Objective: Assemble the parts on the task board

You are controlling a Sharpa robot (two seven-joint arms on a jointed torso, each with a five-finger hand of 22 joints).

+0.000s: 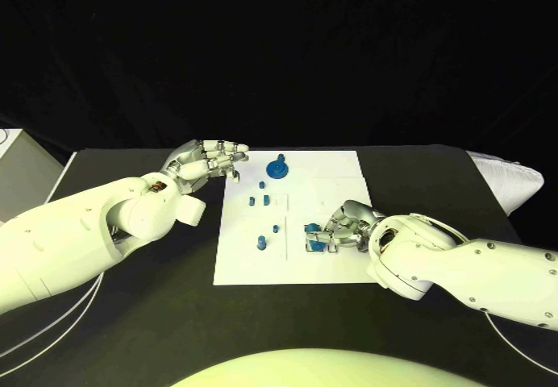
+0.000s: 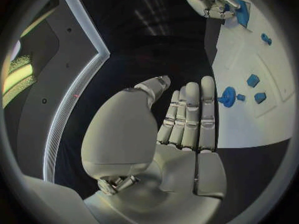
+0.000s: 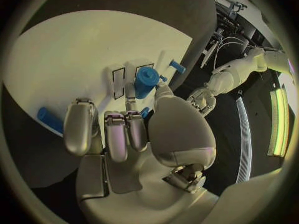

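The white task board (image 1: 291, 258) lies mid-table. A round blue part (image 1: 278, 169) stands near its far edge, and several small blue parts (image 1: 266, 198) sit along its middle. My left hand (image 1: 210, 161) hovers at the board's far left corner, fingers straight and together, holding nothing. From its wrist I see its bare palm (image 2: 187, 124) beside the round part (image 2: 228, 96). My right hand (image 1: 345, 226) hovers over the board's right side with fingers curled over a cluster of blue parts (image 1: 314, 235). Its thumb (image 3: 165, 97) touches a blue cylinder (image 3: 146, 79); a grip is not clear.
A white box (image 1: 18, 173) stands at the table's far left. A white cloth-like object (image 1: 512, 177) lies at the far right. Black-outlined slots (image 3: 118, 82) mark the board near the cylinder. Another blue part (image 3: 49, 119) lies apart on the board.
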